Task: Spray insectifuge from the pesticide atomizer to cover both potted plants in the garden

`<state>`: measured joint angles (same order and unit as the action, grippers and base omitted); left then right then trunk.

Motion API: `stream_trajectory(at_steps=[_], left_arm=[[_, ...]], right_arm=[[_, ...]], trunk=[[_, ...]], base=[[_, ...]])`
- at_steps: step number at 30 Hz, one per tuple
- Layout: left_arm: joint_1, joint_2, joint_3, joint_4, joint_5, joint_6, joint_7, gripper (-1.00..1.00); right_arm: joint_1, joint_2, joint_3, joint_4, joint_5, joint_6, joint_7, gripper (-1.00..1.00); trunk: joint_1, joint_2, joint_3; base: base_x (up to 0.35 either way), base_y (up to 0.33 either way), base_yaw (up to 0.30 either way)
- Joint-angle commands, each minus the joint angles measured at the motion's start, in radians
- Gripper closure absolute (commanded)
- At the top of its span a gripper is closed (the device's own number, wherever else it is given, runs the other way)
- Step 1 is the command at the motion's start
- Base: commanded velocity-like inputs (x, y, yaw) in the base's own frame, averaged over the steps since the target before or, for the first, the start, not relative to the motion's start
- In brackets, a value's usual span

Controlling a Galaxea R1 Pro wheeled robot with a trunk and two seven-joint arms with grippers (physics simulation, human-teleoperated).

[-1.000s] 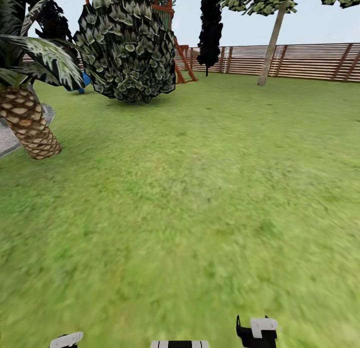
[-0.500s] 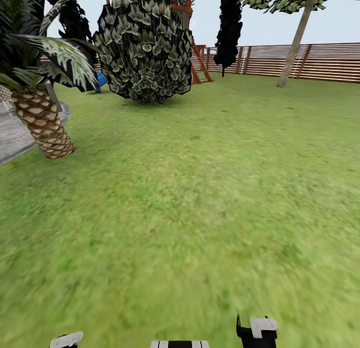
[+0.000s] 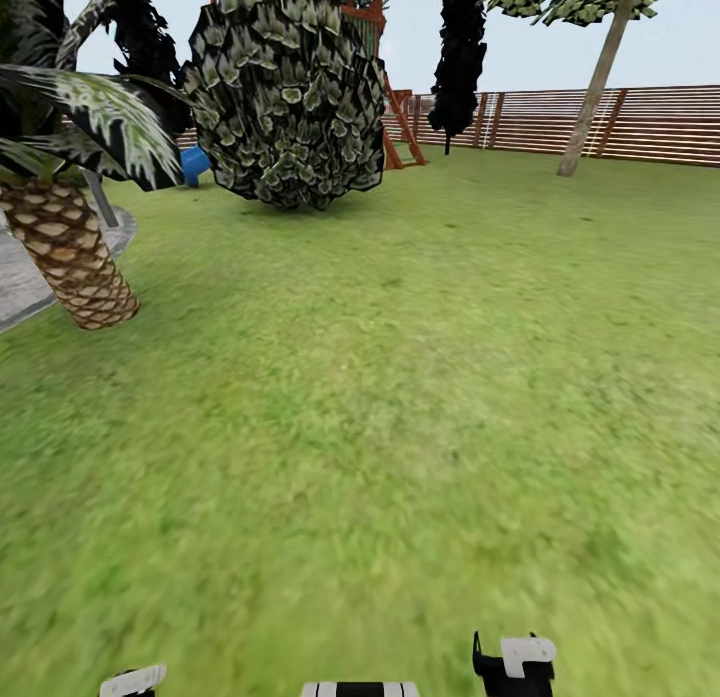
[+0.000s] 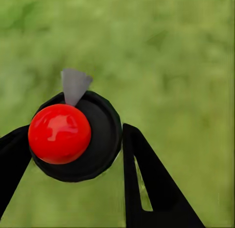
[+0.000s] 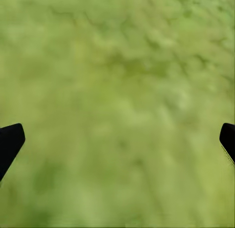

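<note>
In the left wrist view my left gripper (image 4: pixel 76 135) is shut on the pesticide atomizer (image 4: pixel 93 154), seen end-on as a round black body with a red cap and a grey nozzle wedge. One black finger presses on each side of it. My right gripper (image 5: pixel 122 135) is open, its two dark fingertips (image 5: pixel 10 142) far apart over bare grass. The garden lawn (image 3: pixel 400 377) stretches ahead to the brown slat fence (image 3: pixel 650 122). The potted plants are out of view.
A palm trunk (image 3: pixel 70 257) stands at the left by the edge of the grey stone patio (image 3: pixel 20 277). A big dark bush (image 3: pixel 285 97) and a wooden play frame (image 3: pixel 395 117) lie ahead, with a thin tree (image 3: pixel 590 87) at the right. Open grass lies between.
The whole head view has shifted: palm, bush and tree slid to the right, then settled, so the camera turned left. My arm parts at the bottom edge kept their place.
</note>
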<state>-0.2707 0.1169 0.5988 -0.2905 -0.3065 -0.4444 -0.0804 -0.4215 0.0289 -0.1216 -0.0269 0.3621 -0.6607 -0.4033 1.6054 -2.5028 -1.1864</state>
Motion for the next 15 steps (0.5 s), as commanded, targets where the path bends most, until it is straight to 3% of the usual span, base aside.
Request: stream_trajectory(at_steps=[1, 15], left_arm=[[-0.001, 0.000, 0.009, 0.001, -0.005, -0.003, -0.007, 1.00], [-0.001, 0.000, 0.009, 0.001, -0.005, -0.004, -0.007, 1.00]], right_arm=[[0.000, 0.000, -0.008, 0.001, 0.011, -0.002, -0.005, -1.00], [-0.001, -0.003, -0.009, 0.001, 0.011, -0.002, -0.005, -1.00]], trunk=[[0.000, 0.000, -0.001], [0.000, 0.000, -0.001]], base=[[0.340, 0.000, 0.000], [0.340, 0.000, 0.000]])
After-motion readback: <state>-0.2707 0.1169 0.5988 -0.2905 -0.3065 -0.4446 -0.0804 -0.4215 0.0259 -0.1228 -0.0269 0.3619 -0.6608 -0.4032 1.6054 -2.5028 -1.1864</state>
